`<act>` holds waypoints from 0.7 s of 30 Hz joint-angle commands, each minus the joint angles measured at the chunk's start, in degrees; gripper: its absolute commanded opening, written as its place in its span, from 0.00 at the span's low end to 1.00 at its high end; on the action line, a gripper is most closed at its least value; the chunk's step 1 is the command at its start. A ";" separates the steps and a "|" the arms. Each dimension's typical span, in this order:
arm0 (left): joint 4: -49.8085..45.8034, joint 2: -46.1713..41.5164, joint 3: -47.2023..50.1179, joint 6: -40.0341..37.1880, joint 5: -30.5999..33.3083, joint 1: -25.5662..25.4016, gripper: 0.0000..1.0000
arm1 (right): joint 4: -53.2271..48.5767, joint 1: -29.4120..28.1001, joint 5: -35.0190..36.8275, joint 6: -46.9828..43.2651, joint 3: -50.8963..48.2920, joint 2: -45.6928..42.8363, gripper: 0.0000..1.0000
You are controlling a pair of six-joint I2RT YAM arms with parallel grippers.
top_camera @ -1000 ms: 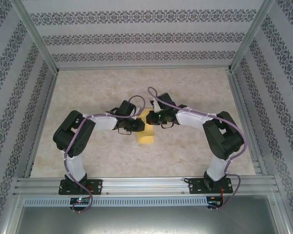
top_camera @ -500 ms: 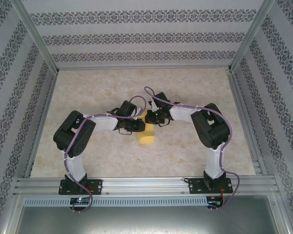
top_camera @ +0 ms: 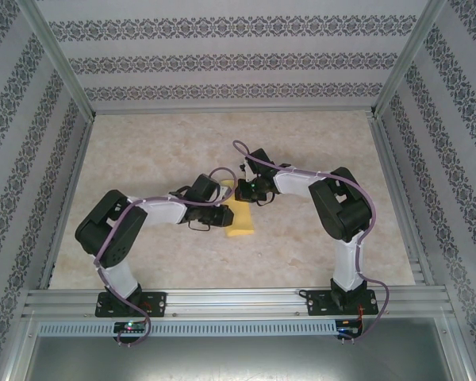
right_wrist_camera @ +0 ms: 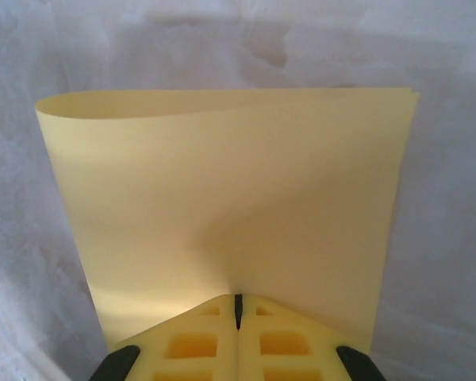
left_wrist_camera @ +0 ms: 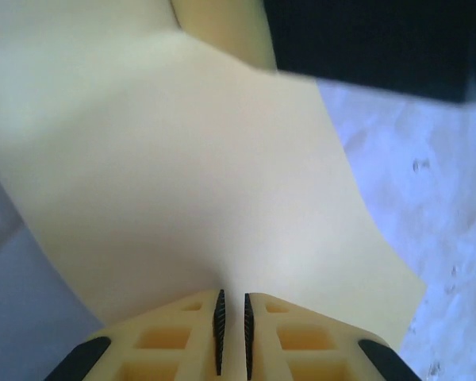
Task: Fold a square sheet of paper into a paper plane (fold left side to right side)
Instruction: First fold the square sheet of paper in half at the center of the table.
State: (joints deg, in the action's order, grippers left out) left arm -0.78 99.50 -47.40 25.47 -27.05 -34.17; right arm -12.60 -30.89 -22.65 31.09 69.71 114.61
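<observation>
Slightly open, the left gripper (top_camera: 224, 213) is at the left edge of the square sheet of paper (top_camera: 240, 225); the right gripper (top_camera: 240, 193) holds its far edge, long side pointing near.

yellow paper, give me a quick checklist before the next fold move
1. right gripper shut on the square sheet of paper: ok
2. left gripper pinching the sheet's edge: not ok, jaws slightly open
3. fold pressed flat: not ok, the far edge bows open in the right wrist view
4. paper free of tears: ok, none visible
5. grippers apart from each other: cannot tell, they sit very close in the top view
</observation>
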 commanded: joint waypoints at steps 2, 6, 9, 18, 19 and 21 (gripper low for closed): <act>-2.84 -2.70 4.31 0.67 -2.94 -2.64 0.19 | -3.59 0.75 3.57 -1.21 0.34 2.12 0.02; -2.05 -5.18 7.65 2.65 -3.07 -3.70 0.19 | -3.74 0.75 3.60 -1.39 0.41 1.93 0.02; -1.01 -6.75 9.89 3.85 -3.24 -4.61 0.19 | -3.70 0.75 3.32 -1.47 0.47 1.89 0.02; -0.14 -13.27 11.35 4.96 -5.53 -5.56 0.20 | -3.76 0.66 3.02 -1.82 0.37 1.67 0.02; -1.76 -14.47 10.67 4.89 -4.55 -5.27 0.20 | -3.81 0.66 2.97 -1.86 0.42 1.58 0.02; -4.31 -16.99 9.09 5.19 -4.43 -3.13 0.20 | -3.70 0.51 2.96 -2.15 0.37 1.37 0.02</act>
State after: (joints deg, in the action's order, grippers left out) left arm -1.43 86.06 -36.07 29.98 -31.09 -38.68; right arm -13.52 -30.85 -22.79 30.37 70.02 114.61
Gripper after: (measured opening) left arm 0.195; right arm 0.038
